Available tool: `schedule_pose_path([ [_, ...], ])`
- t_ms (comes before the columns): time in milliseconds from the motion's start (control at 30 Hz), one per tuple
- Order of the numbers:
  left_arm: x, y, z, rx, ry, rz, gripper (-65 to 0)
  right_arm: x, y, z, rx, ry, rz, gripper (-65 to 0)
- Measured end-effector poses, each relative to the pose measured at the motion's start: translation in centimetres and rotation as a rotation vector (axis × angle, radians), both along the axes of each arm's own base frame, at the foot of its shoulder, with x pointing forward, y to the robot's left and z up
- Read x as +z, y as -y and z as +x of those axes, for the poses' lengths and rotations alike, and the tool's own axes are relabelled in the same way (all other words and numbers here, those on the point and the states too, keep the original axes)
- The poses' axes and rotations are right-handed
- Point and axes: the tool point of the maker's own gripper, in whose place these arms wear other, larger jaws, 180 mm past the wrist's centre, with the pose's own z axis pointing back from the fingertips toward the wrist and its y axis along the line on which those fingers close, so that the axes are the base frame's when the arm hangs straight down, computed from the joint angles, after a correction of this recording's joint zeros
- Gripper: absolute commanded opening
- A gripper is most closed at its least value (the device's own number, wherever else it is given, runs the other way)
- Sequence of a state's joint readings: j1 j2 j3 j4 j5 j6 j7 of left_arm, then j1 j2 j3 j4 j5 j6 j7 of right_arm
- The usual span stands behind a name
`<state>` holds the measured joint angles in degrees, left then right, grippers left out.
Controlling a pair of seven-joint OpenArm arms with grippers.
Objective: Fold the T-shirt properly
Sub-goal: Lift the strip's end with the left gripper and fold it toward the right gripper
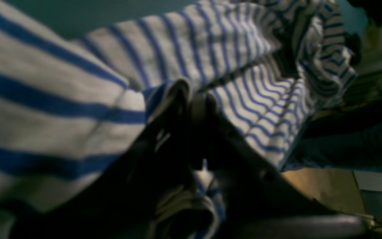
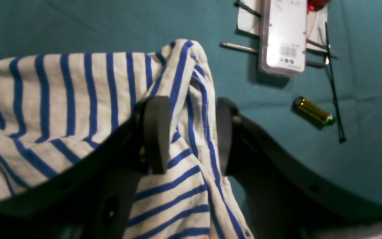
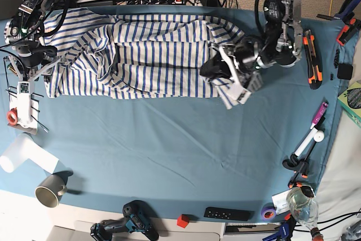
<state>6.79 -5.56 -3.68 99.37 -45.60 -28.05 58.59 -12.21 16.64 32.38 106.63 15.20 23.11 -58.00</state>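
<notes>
The white, blue-striped T-shirt (image 3: pixel 146 55) lies spread along the far side of the teal table (image 3: pixel 169 145). At its right end the cloth is bunched and raised. My left gripper (image 3: pixel 217 70) is there, shut on a fold of the T-shirt's (image 1: pixel 211 43) edge, as the left wrist view shows at the left gripper (image 1: pixel 194 99). My right gripper (image 3: pixel 40 67) is at the shirt's left end. In the right wrist view the right gripper (image 2: pixel 189 136) stands open, its fingers apart with a ridge of the T-shirt (image 2: pixel 78 99) between them.
Near the right gripper lie a clear plastic case (image 2: pixel 282 36), a battery (image 2: pixel 313 111) and black cable ties (image 2: pixel 333 83). A mug (image 3: pixel 49 189), a white roll (image 3: pixel 22 156) and a drill (image 3: pixel 121 227) sit front left. Tools line the right edge, among them an orange knife (image 3: pixel 312 55).
</notes>
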Motion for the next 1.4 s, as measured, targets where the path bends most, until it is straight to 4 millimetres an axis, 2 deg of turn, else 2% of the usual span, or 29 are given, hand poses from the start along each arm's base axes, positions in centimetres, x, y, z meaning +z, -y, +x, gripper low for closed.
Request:
schedule_pose_path([
  [300, 1.6, 5.1, -0.8, -0.113, 0.030, -0.059, -65.0, 0.5, 1.4, -0.1, -0.049, 0.007, -0.065, -41.8],
  [667, 4.0, 11.9, -2.7, -0.269, 0.088, -0.100, -65.0, 0.6, 1.4, 0.0, -0.045, 0.020, -0.068, -41.8],
  [833, 4.8, 14.4, -3.7, -0.324, 0.121, -0.103, -65.0, 0.6, 1.4, 0.0, -0.045, 0.021, -0.068, -41.8],
  [1067, 6.2, 16.4, -3.7, -0.343, 0.172, -0.110, -65.0, 0.7, 1.3, 0.1, -0.042, 0.028, -0.069, -41.8],
  [1133, 6.6, 16.5, -3.3, -0.326, 0.194, -0.122, -65.0, 0.7, 1.4, 0.1, -0.043, 0.028, -0.069, -41.8],
  [1233, 6.2, 16.2, -2.7, -0.319, 0.217, -0.079, -65.0, 0.7, 1.3, 0.1, -0.042, 0.028, -0.069, -41.8],
  [1400, 6.1, 16.1, -2.7, -0.320, 0.218, -0.073, -65.0, 0.7, 1.3, 0.1, -0.042, 0.028, -0.069, -41.8],
])
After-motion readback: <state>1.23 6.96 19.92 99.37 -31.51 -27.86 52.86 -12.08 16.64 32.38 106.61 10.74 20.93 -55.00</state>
